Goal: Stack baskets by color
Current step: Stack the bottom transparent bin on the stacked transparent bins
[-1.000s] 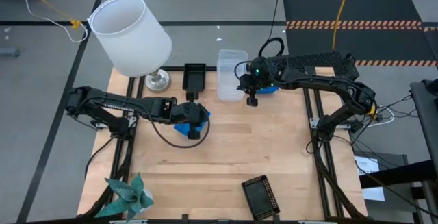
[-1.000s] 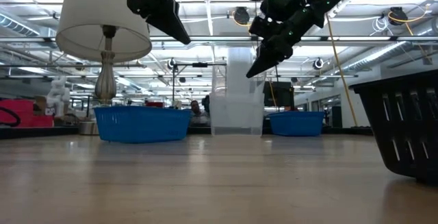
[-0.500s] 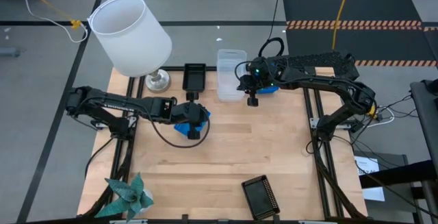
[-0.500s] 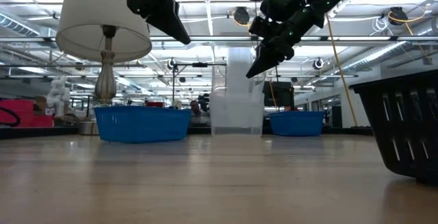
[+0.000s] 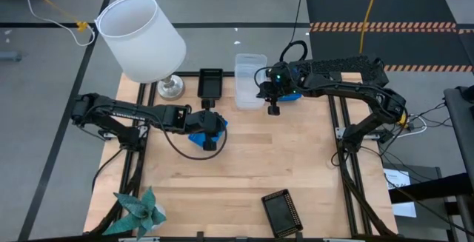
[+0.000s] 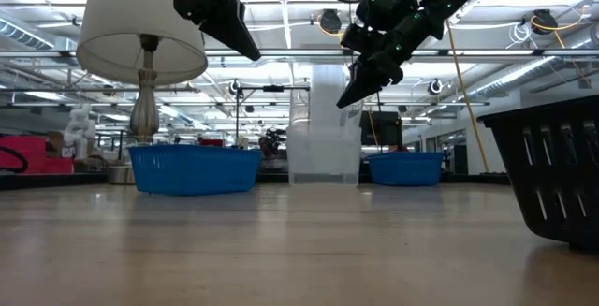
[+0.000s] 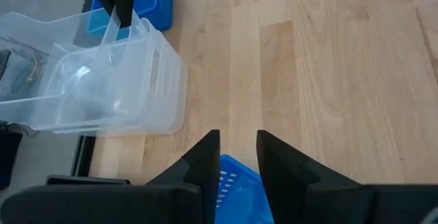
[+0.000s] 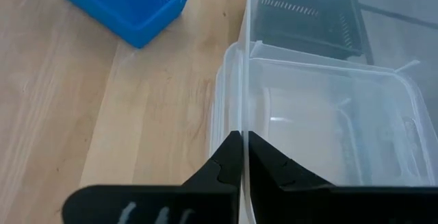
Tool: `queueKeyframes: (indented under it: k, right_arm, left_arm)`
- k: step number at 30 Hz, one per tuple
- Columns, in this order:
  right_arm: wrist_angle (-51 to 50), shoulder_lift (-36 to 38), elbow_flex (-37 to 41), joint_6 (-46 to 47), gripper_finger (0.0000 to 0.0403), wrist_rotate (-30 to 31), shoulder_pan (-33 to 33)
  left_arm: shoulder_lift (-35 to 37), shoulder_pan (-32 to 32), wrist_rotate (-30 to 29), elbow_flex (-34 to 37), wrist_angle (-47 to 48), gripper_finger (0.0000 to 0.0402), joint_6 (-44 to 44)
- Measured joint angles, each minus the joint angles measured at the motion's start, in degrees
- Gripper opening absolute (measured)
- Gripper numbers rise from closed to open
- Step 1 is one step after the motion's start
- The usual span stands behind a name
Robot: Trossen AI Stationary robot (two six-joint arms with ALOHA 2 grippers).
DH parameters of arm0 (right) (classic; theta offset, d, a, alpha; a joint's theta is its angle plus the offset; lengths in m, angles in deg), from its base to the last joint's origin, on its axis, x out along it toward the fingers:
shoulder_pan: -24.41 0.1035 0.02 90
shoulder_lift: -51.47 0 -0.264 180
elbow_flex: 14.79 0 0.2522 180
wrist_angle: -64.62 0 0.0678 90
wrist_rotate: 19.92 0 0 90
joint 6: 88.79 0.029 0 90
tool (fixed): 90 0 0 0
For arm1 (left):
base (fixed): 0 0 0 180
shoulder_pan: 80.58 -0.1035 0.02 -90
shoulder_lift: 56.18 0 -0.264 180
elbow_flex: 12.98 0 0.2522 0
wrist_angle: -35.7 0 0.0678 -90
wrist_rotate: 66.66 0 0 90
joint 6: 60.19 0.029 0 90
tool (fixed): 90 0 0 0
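My right gripper (image 5: 271, 107) (image 6: 340, 102) hangs over the far middle of the table, shut on a clear basket (image 7: 82, 59) that stands tilted in the clear stack (image 5: 250, 81). A blue basket (image 5: 292, 97) rests on the table just right of that stack. My left gripper (image 5: 211, 142) (image 7: 237, 148) hangs open, high above another blue basket (image 5: 196, 135) (image 6: 194, 168), touching nothing. One black basket (image 5: 210, 83) sits just left of the clear stack. Another black basket (image 5: 281, 212) sits at the near edge. My right gripper pinches the upper clear basket's rim (image 8: 236, 125) (image 7: 122, 31) on its right side between its two fingers, which slant down from the table's right. The basket sits tilted, held side raised (image 6: 332, 91), its lower part still in the clear basket beneath.
A white lamp (image 5: 144, 38) stands at the far left corner and a teal-leaved potted plant stands at the near left corner. Bare wood (image 5: 274, 153) spreads across the middle and near half of the table.
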Motion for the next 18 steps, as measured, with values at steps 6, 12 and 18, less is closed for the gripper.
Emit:
queueKeyframes:
  k: [6,12,18]
  right_arm:
    - [0.2,0.0,0.0,0.0,0.0035,0.0,0.0]
    - [0.2,0.0,0.0,0.3,0.0080,0.1,0.0]
    - [0.2,0.2,0.0,0.4,0.0110,0.1,0.0]
  left_arm:
    - [0.0,0.0,0.0,0.0,0.0,0.0097,0.0]
    - [0.0,0.0,0.0,0.0,0.0,0.0097,0.0]
    - [0.0,0.0,0.0,0.0,0.3,0.0097,0.0]
